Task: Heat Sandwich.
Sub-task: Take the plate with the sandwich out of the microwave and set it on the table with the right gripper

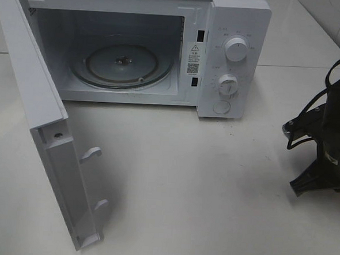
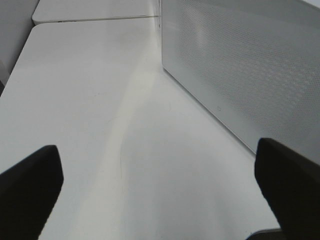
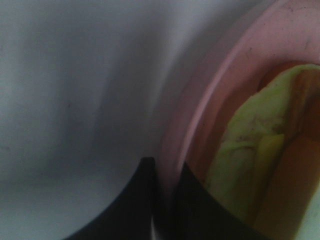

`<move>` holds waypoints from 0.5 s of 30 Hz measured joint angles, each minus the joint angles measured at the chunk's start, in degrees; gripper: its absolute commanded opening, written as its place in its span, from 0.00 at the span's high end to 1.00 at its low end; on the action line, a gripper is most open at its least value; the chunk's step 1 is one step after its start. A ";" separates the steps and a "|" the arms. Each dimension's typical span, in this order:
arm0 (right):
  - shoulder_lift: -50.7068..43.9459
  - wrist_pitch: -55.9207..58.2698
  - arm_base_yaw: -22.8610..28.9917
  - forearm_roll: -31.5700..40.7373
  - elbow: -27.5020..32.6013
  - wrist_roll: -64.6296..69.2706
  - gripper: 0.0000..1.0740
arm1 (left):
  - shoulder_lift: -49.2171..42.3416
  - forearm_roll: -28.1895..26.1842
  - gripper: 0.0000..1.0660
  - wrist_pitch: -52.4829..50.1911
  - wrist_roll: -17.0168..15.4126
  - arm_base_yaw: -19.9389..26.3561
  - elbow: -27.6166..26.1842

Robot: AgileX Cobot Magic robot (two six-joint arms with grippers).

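Note:
The sandwich [image 3: 250, 150], yellowish-tan, lies on a round pink plate [image 3: 210, 85] and is seen only in the right wrist view. My right gripper [image 3: 167, 200] is shut on the plate's rim, one dark finger on each side of it. In the exterior high view the right arm [image 1: 325, 143] hangs at the far right edge, and only a sliver of the plate shows under the gripper in that view. The white microwave [image 1: 236, 27] stands at the back with its door [image 1: 48, 137] swung wide open to the left. Its glass turntable [image 1: 122, 64] is bare. My left gripper [image 2: 160, 195] is open over the table, holding nothing.
A white perforated panel of the microwave [image 2: 250, 65] rises close beside the left gripper. The white table [image 1: 200, 193] stretches in front of the microwave. Two knobs [image 1: 237, 49] sit on the microwave's right panel. A second tabletop [image 2: 90, 10] adjoins farther off.

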 measured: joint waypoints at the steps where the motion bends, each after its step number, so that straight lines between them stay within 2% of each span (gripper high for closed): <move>1: 0.52 -0.52 0.00 -0.06 0.00 0.06 0.99 | 0.00 0.00 0.03 0.00 0.00 0.00 0.00; 15: 3.09 -1.78 0.00 -2.35 -0.11 0.57 0.97 | 0.00 0.00 0.03 0.00 0.00 0.00 0.00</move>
